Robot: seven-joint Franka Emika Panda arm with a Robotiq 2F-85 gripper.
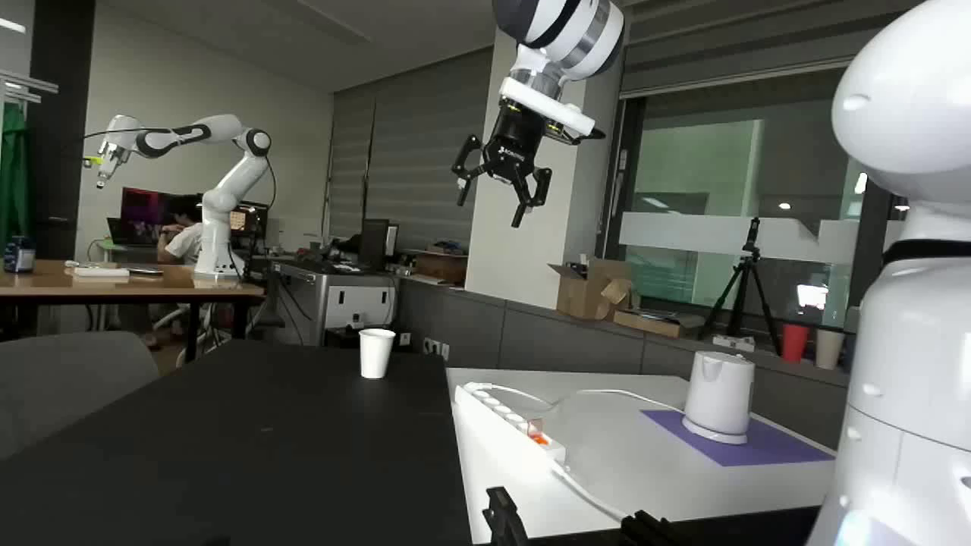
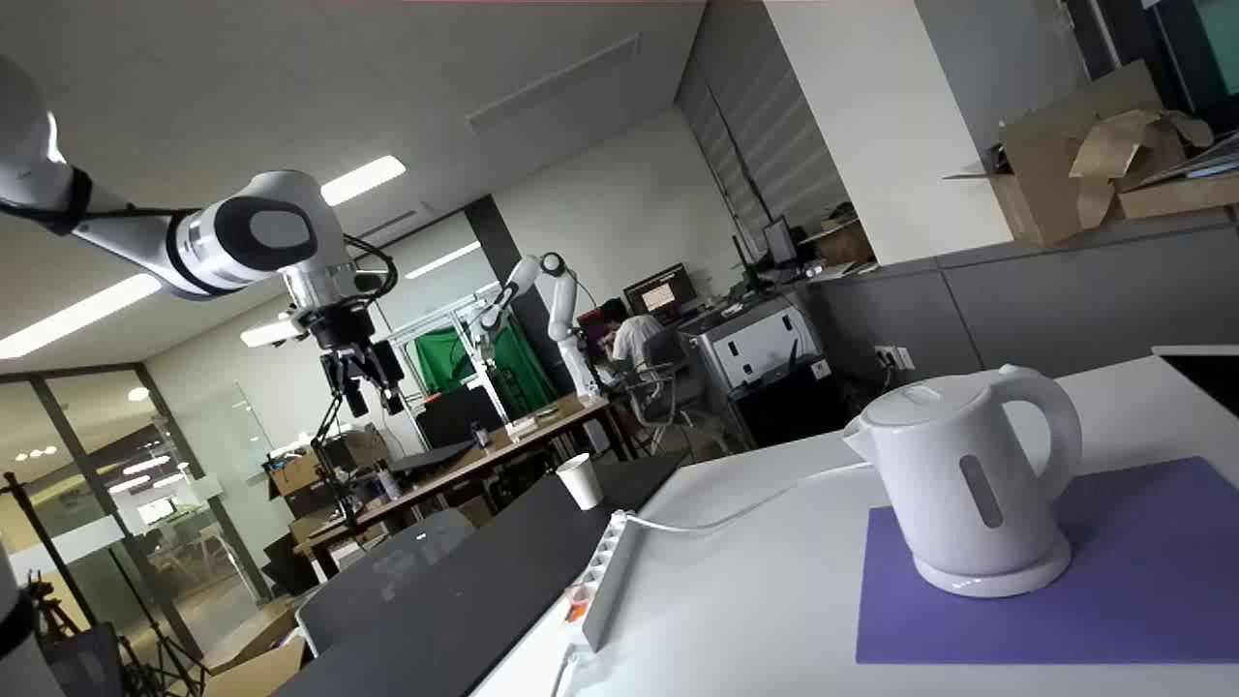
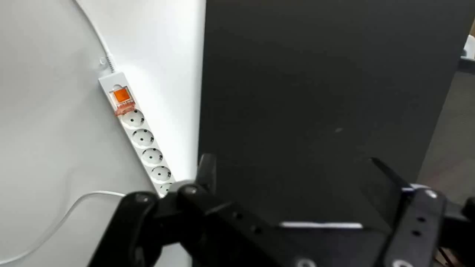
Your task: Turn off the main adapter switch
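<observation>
Two fingers (image 3: 207,172) of the Robotiq gripper (image 1: 490,209) are parted wide, released, well above the black tabletop (image 3: 315,81). In the wrist view, the orange rocker switch (image 3: 121,95) is found toward ten o'clock, set in the eleven o'clock end of the white power strip (image 3: 137,129); a translucent reddish cover (image 3: 125,108) is tilted up at the switch's five o'clock side. In an exterior view, the white electric kettle (image 2: 939,474) is seated on a purple mat (image 2: 1152,571) toward four o'clock.

2 tables (image 1: 303,440), black and white, stand side by side near grey wall panels (image 1: 569,340) and a dark-framed window (image 1: 705,182).
</observation>
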